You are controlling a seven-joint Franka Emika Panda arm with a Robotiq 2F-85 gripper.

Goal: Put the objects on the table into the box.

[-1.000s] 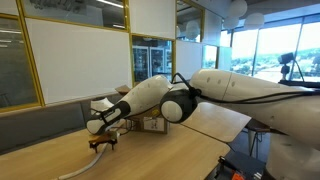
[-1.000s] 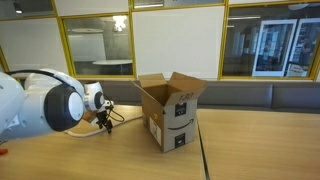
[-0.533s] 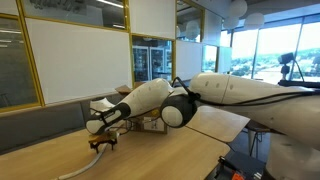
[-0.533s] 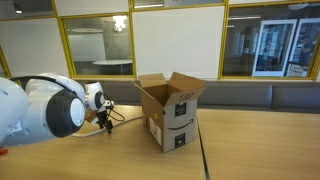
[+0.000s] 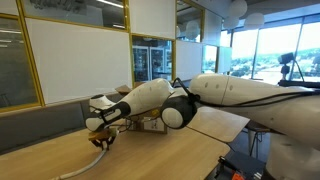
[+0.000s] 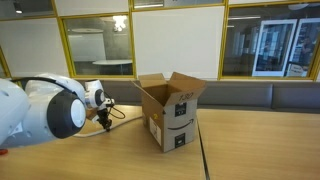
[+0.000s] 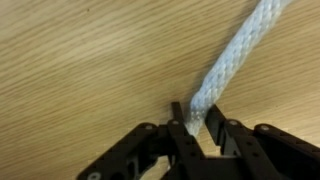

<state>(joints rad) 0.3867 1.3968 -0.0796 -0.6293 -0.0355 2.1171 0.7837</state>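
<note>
We find the long, light wood-coloured table (image 6: 250,145) unchanged. The brown cardboard box (image 6: 172,112), flaps up and a white label on one side, stands where it stood a second ago. The change is at the tool. The black gripper (image 7: 197,124), then spread wide just above the tabletop, has drawn narrow.

The large white robot arm (image 5: 225,95) reaches low across the table with its wrist pitched downward. In both exterior views the gripper (image 5: 100,142) is just above the surface, and it stands apart from the box on the side with the label.

In the wrist view the two fingers (image 7: 178,128) pinch the long white braided cord (image 7: 235,60) between them, partway along its length. The cord lies on the bare wood and runs diagonally off the upper corner of that view. Its weave shows clearly, but its far end is out of sight.
</note>
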